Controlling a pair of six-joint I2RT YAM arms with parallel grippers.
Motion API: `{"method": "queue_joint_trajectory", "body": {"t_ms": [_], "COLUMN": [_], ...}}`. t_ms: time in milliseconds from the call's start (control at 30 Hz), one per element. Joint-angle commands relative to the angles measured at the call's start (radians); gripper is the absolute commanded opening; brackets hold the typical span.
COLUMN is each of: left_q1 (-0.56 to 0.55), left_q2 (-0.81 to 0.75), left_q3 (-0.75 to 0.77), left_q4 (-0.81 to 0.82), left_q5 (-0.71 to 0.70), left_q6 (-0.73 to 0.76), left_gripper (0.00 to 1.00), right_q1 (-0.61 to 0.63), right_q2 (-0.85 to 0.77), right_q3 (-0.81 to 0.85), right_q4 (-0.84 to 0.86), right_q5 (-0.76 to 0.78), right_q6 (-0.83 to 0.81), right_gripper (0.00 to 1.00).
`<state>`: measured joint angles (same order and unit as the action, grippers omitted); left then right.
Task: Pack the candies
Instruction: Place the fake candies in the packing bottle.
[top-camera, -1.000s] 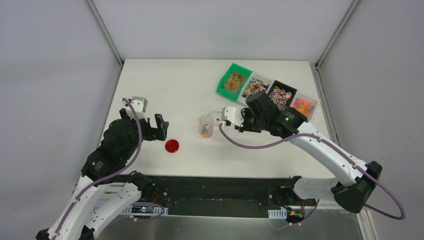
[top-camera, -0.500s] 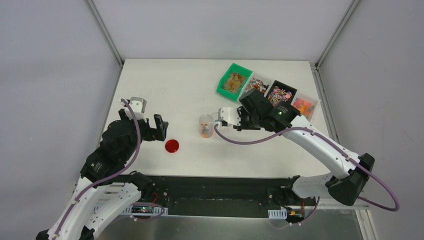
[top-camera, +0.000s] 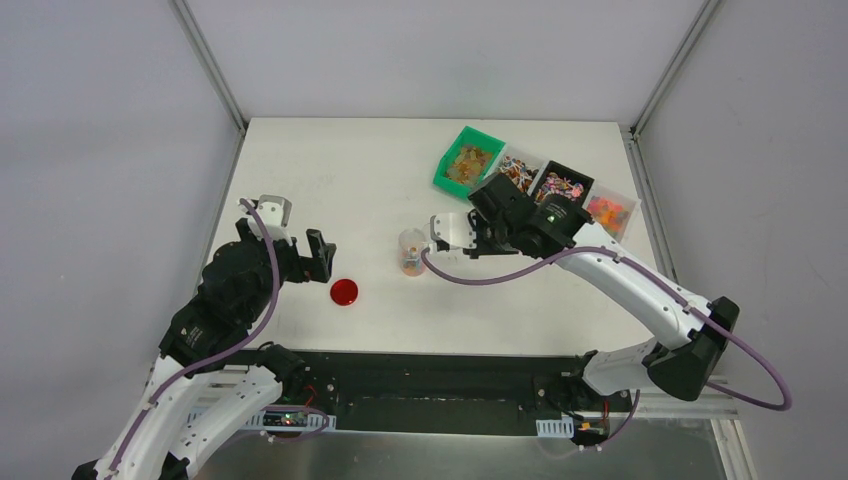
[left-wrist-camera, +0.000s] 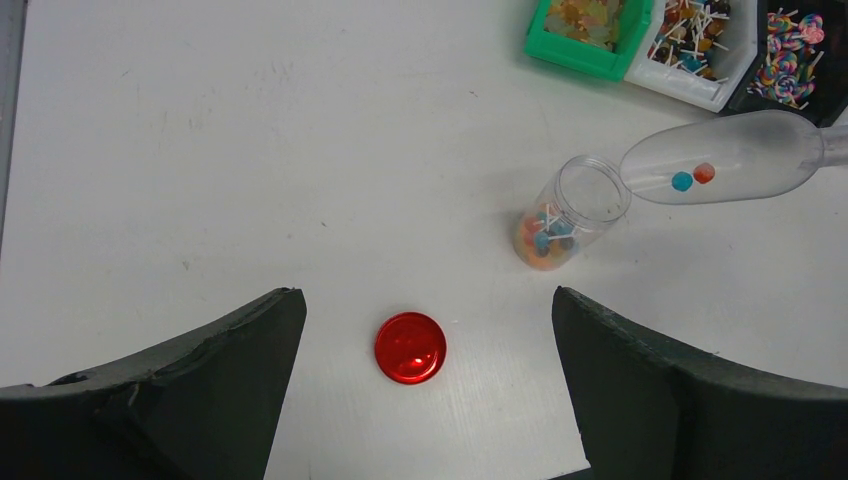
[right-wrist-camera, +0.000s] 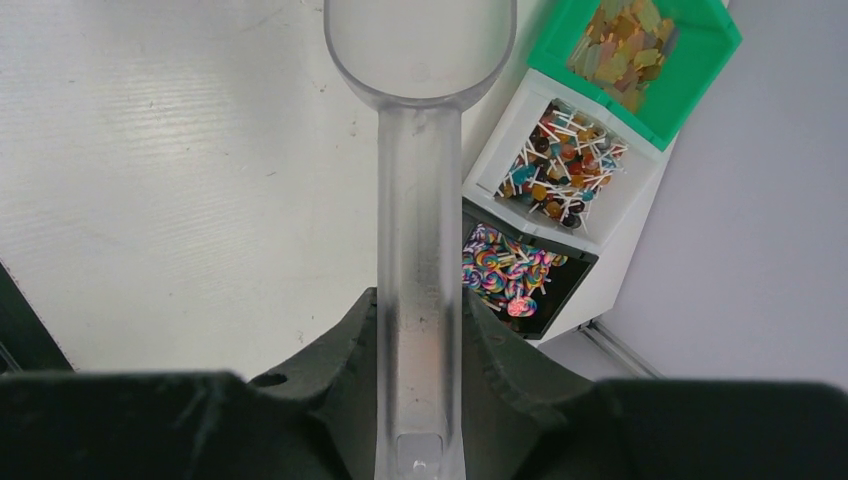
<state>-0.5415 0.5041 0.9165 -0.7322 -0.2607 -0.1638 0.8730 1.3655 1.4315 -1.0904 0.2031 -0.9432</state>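
Note:
A clear scoop (left-wrist-camera: 720, 157) lies on its side with its mouth at the rim of the open clear jar (left-wrist-camera: 572, 208). A blue and an orange candy (left-wrist-camera: 692, 177) sit inside the scoop. More candies (left-wrist-camera: 545, 240) fill the bottom of the jar. My right gripper (right-wrist-camera: 418, 330) is shut on the scoop's handle (right-wrist-camera: 418, 250), just right of the jar (top-camera: 411, 250) in the top view. My left gripper (left-wrist-camera: 425, 297) is open and hangs above the flat red lid (left-wrist-camera: 410, 347), holding nothing.
Four bins of candies stand in a row at the back right: green (top-camera: 466, 162), white (top-camera: 510, 170), black (top-camera: 560, 188) and a clear one (top-camera: 608, 212). The lid (top-camera: 344, 292) lies left of the jar.
My right arm has turned the scoop a little, keeping its mouth at the jar. The left arm has not moved.

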Motion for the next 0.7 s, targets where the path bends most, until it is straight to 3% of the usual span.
{"method": "queue_joint_trajectory", "body": {"t_ms": [0,667], "left_q1": [0.006,0.006], "left_q2": [-0.009,-0.001], "left_q3": [-0.004,-0.004], "left_q4": [0.039,0.039], "left_q5": [-0.005,-0.003], "left_q6": [0.013,0.015], "left_gripper": [0.99,0.99], "right_q1": [0.016,0.075], "right_q2": [0.017,0.109], "right_q3": [0.073,0.178], "right_q4": [-0.027,-0.097], "right_q5": [0.048,0.177], "right_q6": [-0.021,-0.022], "right_gripper": [0.00,0.00]}}
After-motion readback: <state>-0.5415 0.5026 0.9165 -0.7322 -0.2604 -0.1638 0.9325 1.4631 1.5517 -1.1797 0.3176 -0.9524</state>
